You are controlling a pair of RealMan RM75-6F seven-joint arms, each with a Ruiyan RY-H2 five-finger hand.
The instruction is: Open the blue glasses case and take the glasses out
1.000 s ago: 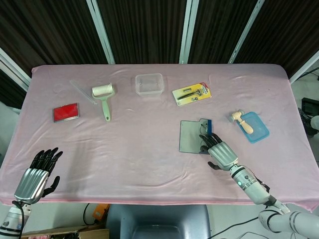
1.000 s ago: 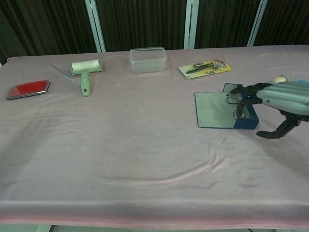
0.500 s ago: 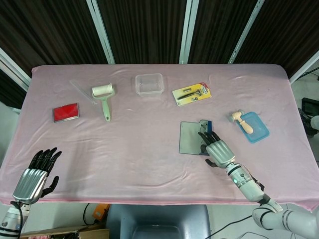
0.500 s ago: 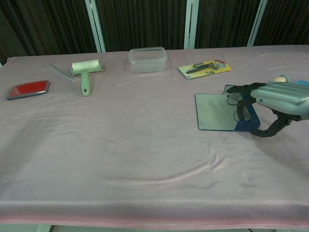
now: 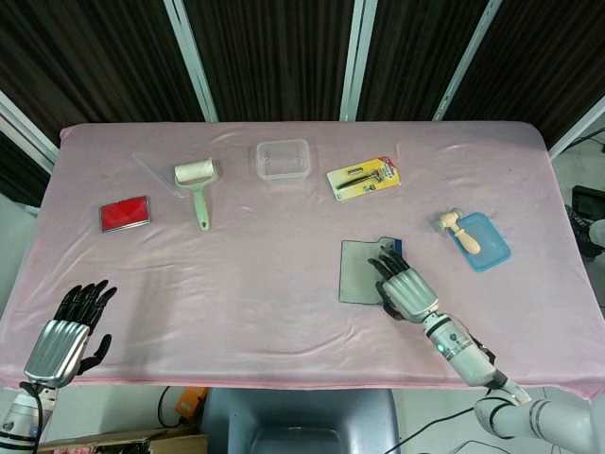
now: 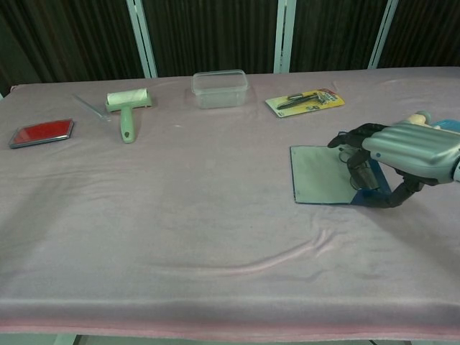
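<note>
Pink cloth covers the whole worktop, with dark slatted panels behind it. We see the blue glasses case lying open toward the right of the worktop, its grey flap spread flat on the cloth. Our right hand sits over the case's blue tray end, fingers curled down into it; whether they hold the glasses we cannot tell, but the glasses themselves show among the fingers. Our left hand hovers at the near left edge, fingers apart and holding nothing. Farther back lie a flat red rectangular case, a pale green lint roller, a clear plastic container, a yellow carded razor pack and a light blue tray.
</note>
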